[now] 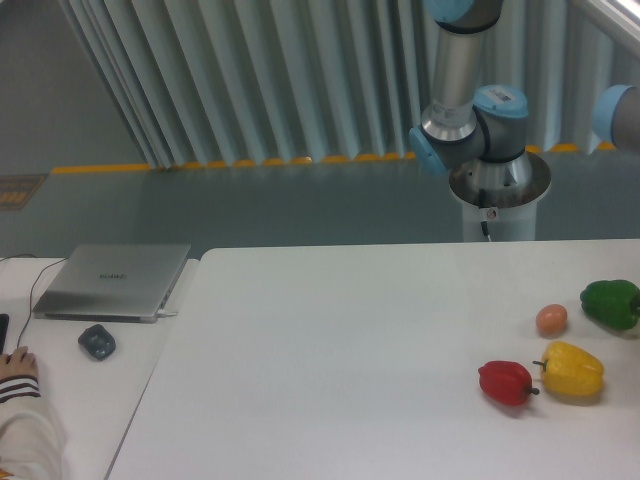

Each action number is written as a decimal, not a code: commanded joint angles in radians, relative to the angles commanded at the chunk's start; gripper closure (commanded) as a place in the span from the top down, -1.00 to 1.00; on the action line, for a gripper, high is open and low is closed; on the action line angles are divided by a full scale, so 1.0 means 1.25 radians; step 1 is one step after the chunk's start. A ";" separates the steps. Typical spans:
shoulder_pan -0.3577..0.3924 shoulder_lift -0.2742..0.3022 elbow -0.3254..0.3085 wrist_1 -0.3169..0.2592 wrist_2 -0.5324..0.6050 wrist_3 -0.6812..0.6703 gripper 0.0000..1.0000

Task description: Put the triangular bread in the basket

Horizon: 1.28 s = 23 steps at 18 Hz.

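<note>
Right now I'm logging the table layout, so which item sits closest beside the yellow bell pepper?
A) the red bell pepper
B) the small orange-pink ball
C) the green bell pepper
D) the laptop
A: the red bell pepper lies right next to the yellow bell pepper, on its left, nearer than anything else.
</note>
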 joint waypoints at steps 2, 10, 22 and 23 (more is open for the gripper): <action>0.015 -0.018 0.000 0.001 -0.005 -0.001 -0.49; 0.042 -0.032 0.005 0.002 -0.055 0.005 1.00; 0.031 -0.010 0.012 -0.051 -0.129 0.011 1.00; 0.031 -0.006 0.013 -0.060 -0.150 0.011 1.00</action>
